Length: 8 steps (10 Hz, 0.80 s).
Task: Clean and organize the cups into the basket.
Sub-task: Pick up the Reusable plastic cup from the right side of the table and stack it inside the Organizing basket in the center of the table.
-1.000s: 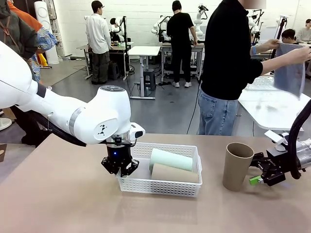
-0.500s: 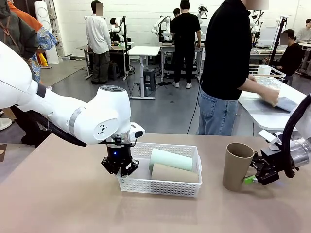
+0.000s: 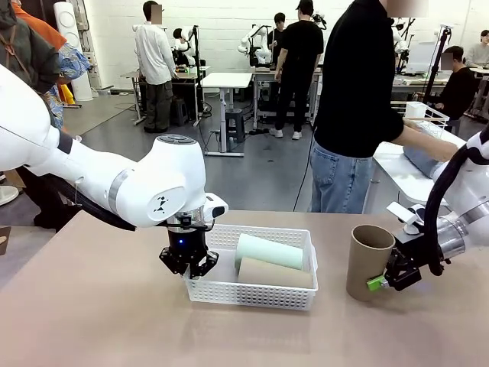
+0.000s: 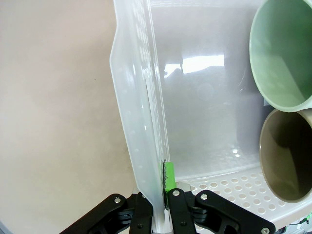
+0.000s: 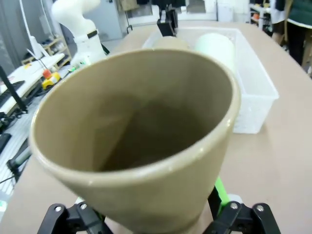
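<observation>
Step in hand: loading the last loose cup. The shallow white perforated plastic basket (image 3: pixel 252 295) sits mid-tabletop (image 3: pixel 92 313). It holds a pale mint-green tumbler (image 3: pixel 272 251) and a lying tan tumbler (image 3: pixel 272 274), both matte and handleless, side by side on their sides with their mouths toward the basket's left end. The left gripper (image 3: pixel 189 267) is at that left end, near the corner closest to the robot. Its fingers are pressed together on the thin side wall, one inside and one outside, which appears to steady the basket. An upright tan tumbler (image 3: pixel 371 264) stands apart from the basket, toward the tabletop's right edge, mouth up and leaning slightly. The right gripper (image 3: pixel 380 280) comes in low from the right with its fingers spread wide to either side of the tumbler's lower body. Whether the pads press on it I cannot tell. Next move, as I judge it: close firmly on the tapered wall, lift clear, carry left over the basket's right rim, tip the tumbler sideways and set it in the free space beside the other two.
</observation>
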Available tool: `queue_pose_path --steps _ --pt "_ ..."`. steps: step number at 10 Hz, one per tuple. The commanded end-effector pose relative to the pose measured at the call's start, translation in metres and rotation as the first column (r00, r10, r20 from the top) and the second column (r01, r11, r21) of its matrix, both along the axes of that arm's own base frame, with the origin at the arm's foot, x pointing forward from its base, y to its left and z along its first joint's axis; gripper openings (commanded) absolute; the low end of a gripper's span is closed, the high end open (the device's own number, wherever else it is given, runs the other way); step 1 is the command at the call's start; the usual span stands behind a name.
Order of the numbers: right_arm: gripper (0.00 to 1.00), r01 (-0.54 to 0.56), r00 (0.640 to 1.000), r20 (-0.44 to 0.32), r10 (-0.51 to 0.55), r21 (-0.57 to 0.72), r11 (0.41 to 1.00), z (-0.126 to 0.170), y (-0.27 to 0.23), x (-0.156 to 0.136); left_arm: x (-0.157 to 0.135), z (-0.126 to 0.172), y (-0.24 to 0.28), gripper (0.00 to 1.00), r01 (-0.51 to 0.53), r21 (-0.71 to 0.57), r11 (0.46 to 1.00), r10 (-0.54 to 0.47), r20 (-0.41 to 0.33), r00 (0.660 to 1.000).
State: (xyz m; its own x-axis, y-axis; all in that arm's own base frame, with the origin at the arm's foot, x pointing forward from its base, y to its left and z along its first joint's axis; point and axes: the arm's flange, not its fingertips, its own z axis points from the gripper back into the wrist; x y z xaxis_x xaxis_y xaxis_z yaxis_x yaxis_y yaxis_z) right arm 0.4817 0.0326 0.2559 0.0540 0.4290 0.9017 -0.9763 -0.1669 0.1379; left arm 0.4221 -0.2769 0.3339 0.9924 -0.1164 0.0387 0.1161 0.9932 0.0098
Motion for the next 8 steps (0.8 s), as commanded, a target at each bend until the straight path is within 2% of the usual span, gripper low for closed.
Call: queue_pose_path --steps 1,3,4,5,6,7,8 --pt "1.00 -0.043 0.999 0.031 0.043 -0.021 0.999 0.010 0.016 -0.016 -0.004 -0.004 0.000 0.00 0.000 0.008 1.000 0.000 -0.004 1.000" --pt "1.00 -0.116 0.990 0.078 0.118 -0.028 0.993 0.010 0.024 -0.023 -0.004 -0.004 0.000 0.00 0.000 0.008 1.000 0.000 -0.004 1.000" --pt "0.40 -0.126 0.989 0.069 0.127 -0.023 0.992 0.011 0.024 -0.024 -0.004 -0.004 0.000 0.00 0.000 0.008 1.000 0.000 -0.004 1.000" --pt "0.40 -0.119 0.991 0.067 0.119 -0.014 0.993 0.011 0.021 -0.025 -0.004 -0.004 0.000 0.00 0.000 0.008 1.000 0.000 -0.004 1.000" --pt "0.00 -0.121 0.990 0.070 0.121 -0.007 0.993 0.012 0.020 -0.027 -0.004 -0.004 0.000 0.00 0.000 0.008 1.000 0.000 -0.004 1.000" --pt "0.34 -0.125 0.989 0.074 0.125 -0.005 0.992 0.014 0.020 -0.030 -0.004 -0.004 0.000 0.00 0.000 0.008 1.000 0.000 -0.004 1.000" --pt "0.00 -0.132 0.988 0.083 0.131 0.000 0.991 0.017 0.020 -0.035 -0.004 -0.004 0.000 0.00 0.000 0.008 1.000 0.000 -0.004 1.000"
